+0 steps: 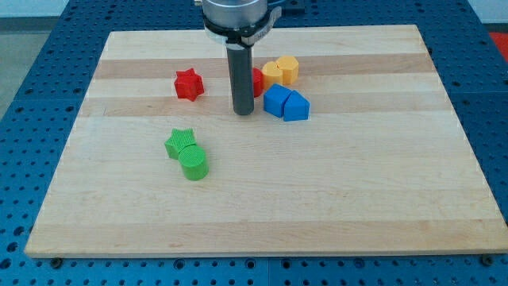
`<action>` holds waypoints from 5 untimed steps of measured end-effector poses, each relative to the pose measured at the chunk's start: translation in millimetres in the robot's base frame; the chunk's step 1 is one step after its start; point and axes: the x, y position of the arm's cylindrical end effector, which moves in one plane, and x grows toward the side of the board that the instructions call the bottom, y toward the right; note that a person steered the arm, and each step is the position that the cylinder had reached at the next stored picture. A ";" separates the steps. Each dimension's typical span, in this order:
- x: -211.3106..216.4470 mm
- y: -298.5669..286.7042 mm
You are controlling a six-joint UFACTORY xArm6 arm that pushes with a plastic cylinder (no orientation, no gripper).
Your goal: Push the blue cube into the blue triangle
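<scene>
2 blue blocks touch: blue cube (275,101), blue triangle (296,106).

Blue cube (275,101), blue triangle (296,106), red star (189,84)

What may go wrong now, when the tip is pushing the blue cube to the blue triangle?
1. The blue cube and blue triangle already look in contact; a further push may drive both away together.
2. My tip is just to the view's left of the cube, close to a red block half hidden behind the rod; it may get nudged.
3. The yellow blocks sit close above and may shift.
</scene>
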 end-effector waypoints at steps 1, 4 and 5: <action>-15.0 14.5; -2.0 101.0; 15.2 101.0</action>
